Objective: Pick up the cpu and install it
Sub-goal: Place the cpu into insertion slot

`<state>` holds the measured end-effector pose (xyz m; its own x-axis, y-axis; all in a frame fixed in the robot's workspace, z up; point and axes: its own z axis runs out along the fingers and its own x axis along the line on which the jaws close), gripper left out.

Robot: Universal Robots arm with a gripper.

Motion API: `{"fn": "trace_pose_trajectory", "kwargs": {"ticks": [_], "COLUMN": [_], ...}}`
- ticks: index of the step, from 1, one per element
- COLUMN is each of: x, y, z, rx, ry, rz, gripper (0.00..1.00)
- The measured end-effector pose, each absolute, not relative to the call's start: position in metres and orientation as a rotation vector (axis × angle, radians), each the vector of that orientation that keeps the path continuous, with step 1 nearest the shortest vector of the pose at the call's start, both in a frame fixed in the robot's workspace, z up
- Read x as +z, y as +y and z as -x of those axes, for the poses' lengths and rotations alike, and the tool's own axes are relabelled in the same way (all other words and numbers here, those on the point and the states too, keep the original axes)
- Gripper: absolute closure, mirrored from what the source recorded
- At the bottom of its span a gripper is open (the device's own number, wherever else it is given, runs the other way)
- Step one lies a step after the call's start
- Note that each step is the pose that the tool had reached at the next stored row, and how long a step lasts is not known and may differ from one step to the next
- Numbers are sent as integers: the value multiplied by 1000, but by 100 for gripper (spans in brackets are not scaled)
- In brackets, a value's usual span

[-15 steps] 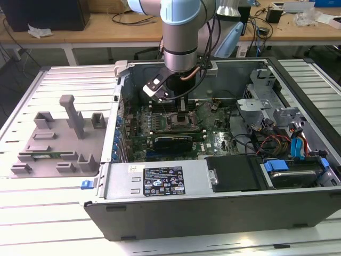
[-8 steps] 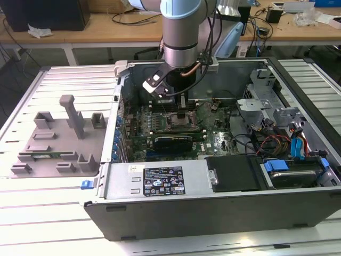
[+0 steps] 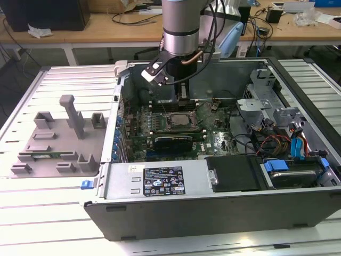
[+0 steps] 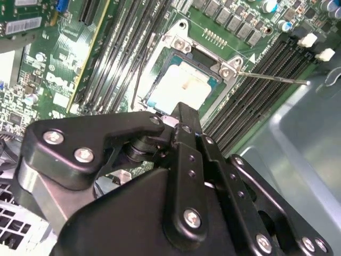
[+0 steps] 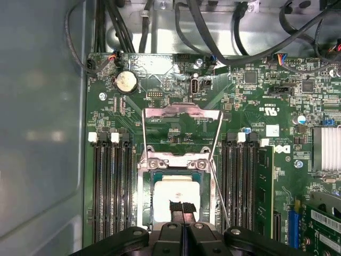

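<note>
One robot arm (image 3: 181,24) reaches down into one open computer case (image 3: 213,210) on the desk (image 3: 48,218). In the first wrist view the tool (image 5: 183,208), fingers pressed together, holds its tips over the cpu (image 5: 168,197). The cpu lies flat in its socket, with the one metal load plate (image 5: 181,113) lifted open. One green memory stick (image 5: 264,186) stands just beside the socket, and one coin battery (image 5: 126,82) sits near it. In the exterior view, one grey holder (image 3: 53,144) rests at the case's nine o'clock, and one labelled metal box (image 3: 160,181) lies at the socket's six o'clock.

Part of the cpu (image 5: 169,193) behind the pincer (image 5: 183,208)
</note>
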<state>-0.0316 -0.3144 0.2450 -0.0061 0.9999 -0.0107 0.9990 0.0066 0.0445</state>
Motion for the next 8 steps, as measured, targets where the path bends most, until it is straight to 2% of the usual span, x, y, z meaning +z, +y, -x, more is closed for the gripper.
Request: {"fn": "trace_pose_trajectory", "kwargs": {"ticks": [8], "x": [245], "y": [-314], "z": [32], "rx": [37], "ry": [2200], "rz": [-2186], "gripper": [89]}}
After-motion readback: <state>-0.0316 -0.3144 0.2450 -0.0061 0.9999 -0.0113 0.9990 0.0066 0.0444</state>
